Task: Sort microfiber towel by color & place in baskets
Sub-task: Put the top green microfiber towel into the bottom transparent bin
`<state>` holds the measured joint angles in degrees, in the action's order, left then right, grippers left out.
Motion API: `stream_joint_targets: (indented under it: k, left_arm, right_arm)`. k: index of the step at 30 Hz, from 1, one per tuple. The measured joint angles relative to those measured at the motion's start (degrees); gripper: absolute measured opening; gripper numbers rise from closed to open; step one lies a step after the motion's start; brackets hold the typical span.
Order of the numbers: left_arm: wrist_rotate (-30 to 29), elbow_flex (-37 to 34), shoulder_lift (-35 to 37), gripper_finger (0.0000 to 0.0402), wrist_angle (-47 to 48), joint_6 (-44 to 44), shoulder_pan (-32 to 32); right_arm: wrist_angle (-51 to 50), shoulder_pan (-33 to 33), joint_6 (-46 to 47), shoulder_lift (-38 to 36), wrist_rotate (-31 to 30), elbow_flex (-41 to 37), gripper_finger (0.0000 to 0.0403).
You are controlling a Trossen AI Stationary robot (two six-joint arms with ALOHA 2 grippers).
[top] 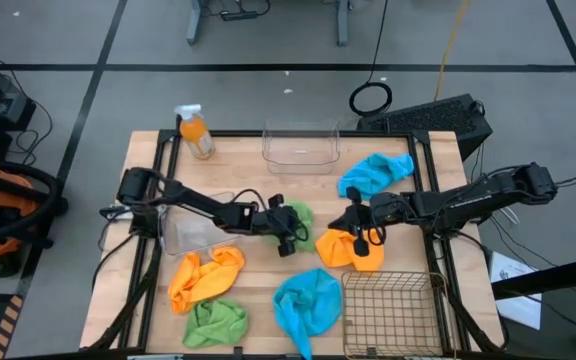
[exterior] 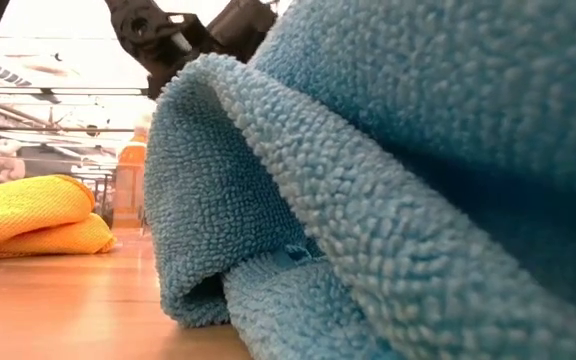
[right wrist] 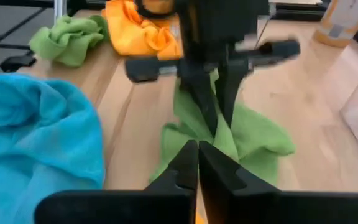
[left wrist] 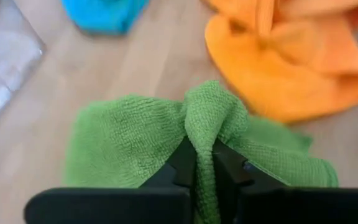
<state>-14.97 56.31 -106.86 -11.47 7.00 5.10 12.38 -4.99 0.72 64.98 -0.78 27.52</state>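
Observation:
My left gripper (top: 290, 228) is shut on a green towel (left wrist: 123, 143) at the table's middle. This towel also shows in the right wrist view (right wrist: 253, 134). My right gripper (top: 363, 235) is shut above an orange towel (top: 348, 252); whether it touches the towel I cannot tell. Loose on the table lie a second orange towel (top: 203, 278), a second green towel (top: 215, 322) and two blue towels (top: 376, 172) (top: 308, 305). One clear tub (top: 301, 145) stands at the far edge. Another clear tub (top: 190, 228) lies under my left arm. The wire basket (top: 393, 310) stands near right. My left gripper pinches a raised fold (left wrist: 205, 118) of the green towel between its two fingers. The fingers come slanting down from the table's left side. The fold is drawn up into a peak, while the towel's spread lower part (right wrist: 266, 140) lies on the table.
An orange spray bottle (top: 196, 132) stands at the far left corner. In the low view the near blue towel (exterior: 388, 200) fills most of the picture, with an orange towel (exterior: 28, 215) behind it. Bare wood shows between the far tub and the grippers.

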Motion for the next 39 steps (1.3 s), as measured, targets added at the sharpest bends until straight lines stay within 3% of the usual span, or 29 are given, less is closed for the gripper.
stream_joint_targets:
  k: [4,9,18,23,27,31,39]
  left_arm:
    - [-3.5,0.0,2.4,0.0020,-0.8,-3.2,1.3]
    - [-4.9,0.0,3.5,0.0020,-2.2,-7.3,2.2]
    - [-5.3,0.0,3.6,0.0020,-4.4,-11.8,2.8]
    - [-5.4,0.0,3.6,0.0020,-7.1,-17.2,4.2]
    - [-5.5,0.0,3.6,0.0020,-10.5,-19.8,5.1]
    - [-5.4,0.0,3.6,0.0020,-11.7,-21.4,5.5]
    - [-5.1,0.0,3.6,0.0020,-12.6,-22.7,5.7]
  right_arm:
    - [3.5,-0.1,0.0,2.4,-2.8,0.0,0.0048]
    - [5.4,0.0,0.1,6.7,-8.0,0.0,0.0132]
    - [21.6,0.0,-0.6,16.6,-8.2,0.0,0.0304]
    - [25.5,0.4,-1.0,21.2,-7.9,0.0,0.0364]
    - [27.0,0.4,-2.9,23.5,-7.9,0.0,0.0369]
    - [27.5,0.4,-3.3,23.9,-7.8,0.0,0.0347]
    - [29.7,0.4,-3.1,23.9,-3.7,0.0,0.0243]
